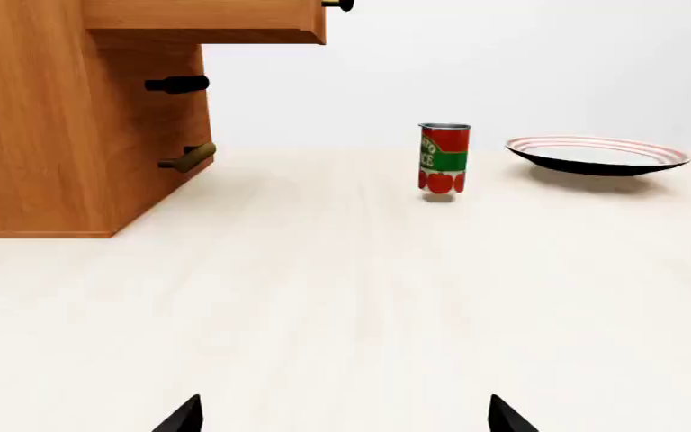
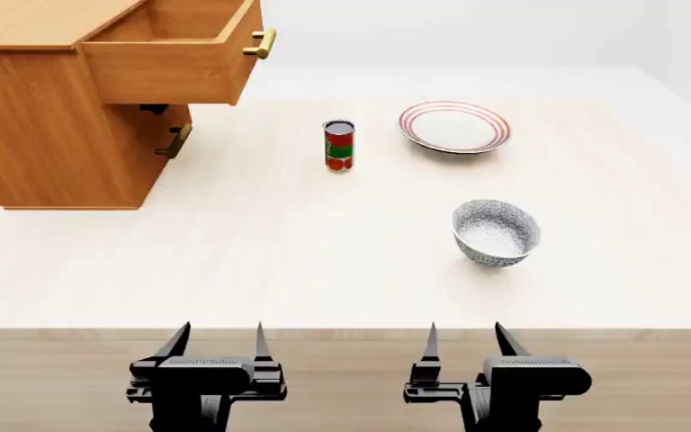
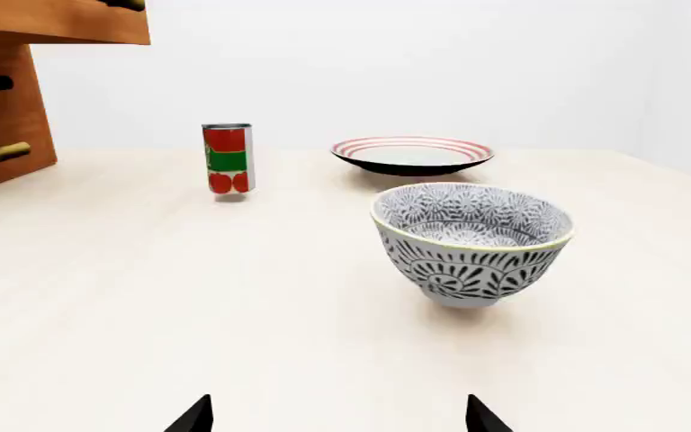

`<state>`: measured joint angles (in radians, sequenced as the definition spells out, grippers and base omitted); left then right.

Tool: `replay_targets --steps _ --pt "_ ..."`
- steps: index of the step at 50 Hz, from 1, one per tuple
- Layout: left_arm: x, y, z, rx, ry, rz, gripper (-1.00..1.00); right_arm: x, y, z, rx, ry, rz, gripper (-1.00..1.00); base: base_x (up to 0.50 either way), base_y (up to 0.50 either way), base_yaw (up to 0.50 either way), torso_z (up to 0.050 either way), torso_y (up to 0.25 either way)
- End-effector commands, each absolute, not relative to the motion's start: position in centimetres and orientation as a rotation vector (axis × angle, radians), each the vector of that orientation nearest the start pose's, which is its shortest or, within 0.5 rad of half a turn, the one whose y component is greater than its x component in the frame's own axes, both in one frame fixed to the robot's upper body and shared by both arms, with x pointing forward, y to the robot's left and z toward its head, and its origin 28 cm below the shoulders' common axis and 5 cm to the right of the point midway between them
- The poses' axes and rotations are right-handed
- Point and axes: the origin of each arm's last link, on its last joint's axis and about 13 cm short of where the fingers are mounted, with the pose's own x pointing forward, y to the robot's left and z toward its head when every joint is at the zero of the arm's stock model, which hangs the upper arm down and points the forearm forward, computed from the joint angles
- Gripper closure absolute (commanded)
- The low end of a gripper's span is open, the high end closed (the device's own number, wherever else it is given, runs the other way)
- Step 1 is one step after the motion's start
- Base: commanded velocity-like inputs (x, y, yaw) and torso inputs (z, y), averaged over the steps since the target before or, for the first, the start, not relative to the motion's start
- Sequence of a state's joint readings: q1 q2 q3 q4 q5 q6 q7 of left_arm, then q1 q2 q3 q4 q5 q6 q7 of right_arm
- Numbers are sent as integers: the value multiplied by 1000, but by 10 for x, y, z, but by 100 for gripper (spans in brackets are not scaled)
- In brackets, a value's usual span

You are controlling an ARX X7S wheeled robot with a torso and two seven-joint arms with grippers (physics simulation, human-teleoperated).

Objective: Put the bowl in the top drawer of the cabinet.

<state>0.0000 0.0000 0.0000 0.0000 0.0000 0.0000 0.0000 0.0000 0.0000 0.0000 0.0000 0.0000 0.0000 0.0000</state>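
A: Head view: which end effector is nearer the bowl?

B: The right end effector, fingers wide; the bowl stands upright just ahead. The left end effector gapes empty.

A: Right wrist view?

B: The bowl sits ahead, slightly off-centre.

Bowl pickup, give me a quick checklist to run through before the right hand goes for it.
1. Top drawer pulled out of the cabinet: ok.
2. Bowl upright on the table, nothing touching it: ok.
3. Right hand open and holding nothing: ok.
4. Left hand open, near the table edge: ok.
5. Can and plate apart from the bowl: ok.
6. Drawer interior free of things: cannot tell, partly hidden.
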Motion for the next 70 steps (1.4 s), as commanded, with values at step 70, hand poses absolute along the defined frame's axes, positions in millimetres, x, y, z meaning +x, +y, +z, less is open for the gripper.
replay_targets --steps 70 --pt "209 210 56 -16 -43 -85 -100 212 -101 45 9 37 0 -100 0 299 0 0 0"
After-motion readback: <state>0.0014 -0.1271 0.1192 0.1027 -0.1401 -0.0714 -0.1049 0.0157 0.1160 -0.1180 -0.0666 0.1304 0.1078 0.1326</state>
